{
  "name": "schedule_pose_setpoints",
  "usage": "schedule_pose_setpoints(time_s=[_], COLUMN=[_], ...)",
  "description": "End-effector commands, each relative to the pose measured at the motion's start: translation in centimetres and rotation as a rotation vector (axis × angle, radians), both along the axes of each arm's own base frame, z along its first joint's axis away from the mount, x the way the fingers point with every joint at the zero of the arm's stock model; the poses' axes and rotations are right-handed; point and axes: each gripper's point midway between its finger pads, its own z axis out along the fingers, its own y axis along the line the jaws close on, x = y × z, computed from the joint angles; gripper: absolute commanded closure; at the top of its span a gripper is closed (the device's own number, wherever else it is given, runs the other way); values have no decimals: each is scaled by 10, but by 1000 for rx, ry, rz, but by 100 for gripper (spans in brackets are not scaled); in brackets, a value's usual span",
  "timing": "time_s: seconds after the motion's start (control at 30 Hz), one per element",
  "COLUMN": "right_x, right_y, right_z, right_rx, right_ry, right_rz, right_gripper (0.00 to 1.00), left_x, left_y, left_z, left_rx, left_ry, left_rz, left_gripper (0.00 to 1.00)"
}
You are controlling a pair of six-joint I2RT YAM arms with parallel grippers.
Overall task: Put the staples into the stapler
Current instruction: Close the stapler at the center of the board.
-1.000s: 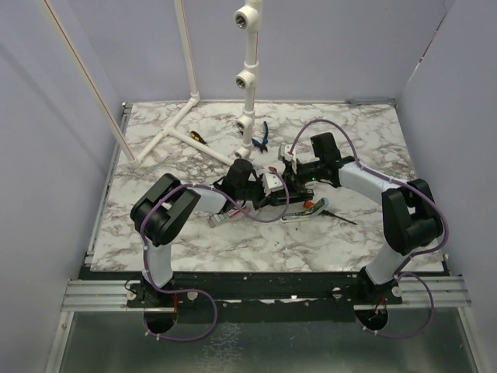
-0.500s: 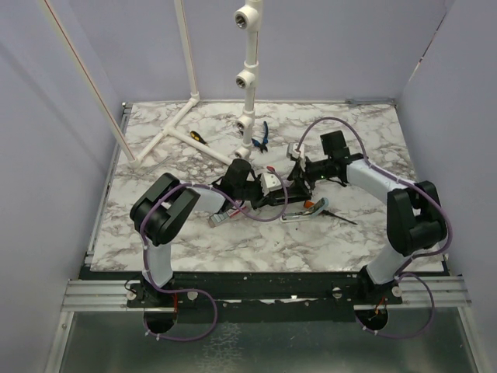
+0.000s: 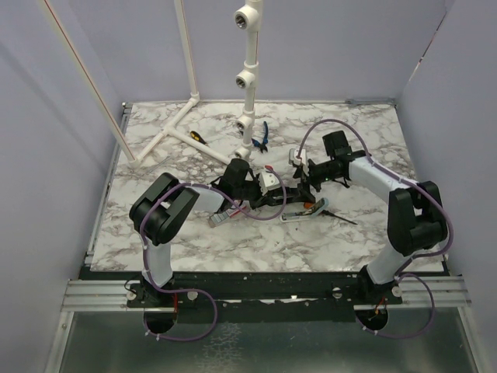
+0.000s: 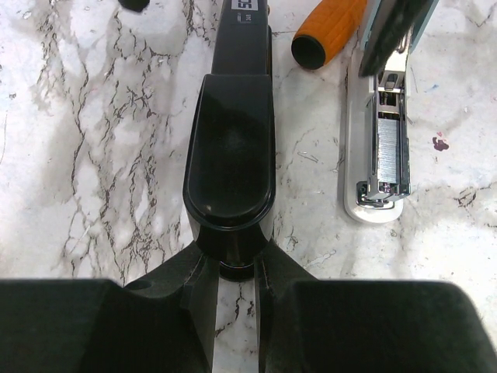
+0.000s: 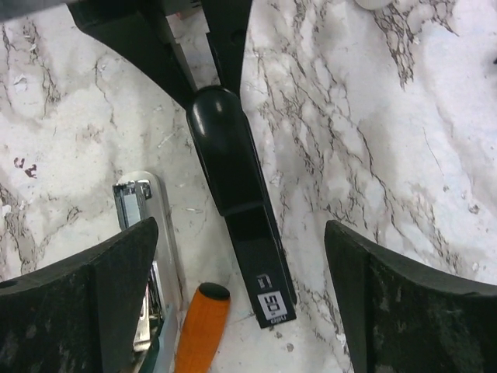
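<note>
The black stapler (image 4: pixel 230 148) lies closed and flat on the marble table. My left gripper (image 4: pixel 233 268) is shut on its rounded rear end. The top view shows the stapler (image 3: pixel 278 199) between the two arms. My right gripper (image 5: pixel 241 233) hangs over the stapler's (image 5: pixel 237 194) front half, jaws wide open, one finger (image 5: pixel 116 287) on each side and touching nothing. A silvery strip of staples (image 4: pixel 386 148) sits in the metal channel of the pale teal bar (image 4: pixel 373 202) to the right of the stapler. The white staple box lies on the table by my left gripper.
An orange-handled screwdriver (image 4: pixel 328 31) lies between the stapler and the teal bar, its shaft pointing right (image 3: pixel 334 216). Blue-handled pliers (image 3: pixel 261 138), a small yellow-handled tool (image 3: pixel 198 136) and a white pipe frame (image 3: pixel 178 132) stand at the back.
My right gripper has opened wide, let go at the stapler's front end and drawn back a little to the right. The left gripper and the stapler have stayed put.
</note>
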Motion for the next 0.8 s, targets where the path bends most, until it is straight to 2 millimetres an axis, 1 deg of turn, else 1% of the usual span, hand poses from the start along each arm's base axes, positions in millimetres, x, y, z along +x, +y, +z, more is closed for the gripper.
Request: schedule_pose_setpoints(time_s=[0.0, 0.1, 0.17, 0.43, 0.5, 0.6, 0.67, 0.73, 0.77], right_x=[8, 10, 10, 8, 6, 5, 5, 6, 6], right_y=[11, 23, 32, 48, 49, 50, 48, 48, 47], right_z=[-7, -13, -13, -16, -19, -20, -18, -10, -5], right_rx=[-49, -57, -46, -4, -7, -9, -9, -1, 7], right_ry=[-39, -37, -28, 13, 27, 42, 38, 15, 2], right_rz=[29, 49, 68, 101, 107, 105, 97, 90, 86], right_gripper=[9, 13, 17, 32, 39, 54, 65, 76, 78], left_x=[-8, -9, -9, -10, -10, -10, -11, -12, -12], left_y=[2, 2, 2, 3, 3, 3, 3, 5, 5], left_z=[-11, -12, -11, -14, -14, -14, -15, -17, -18], left_rx=[4, 4, 3, 4, 3, 2, 3, 8, 10], left_ry=[44, 47, 46, 48, 47, 48, 52, 56, 61], left_rz=[-21, -26, -28, -26, -28, -27, -26, -24, -22], left_gripper=[100, 100, 100, 100, 100, 100, 100, 100, 100])
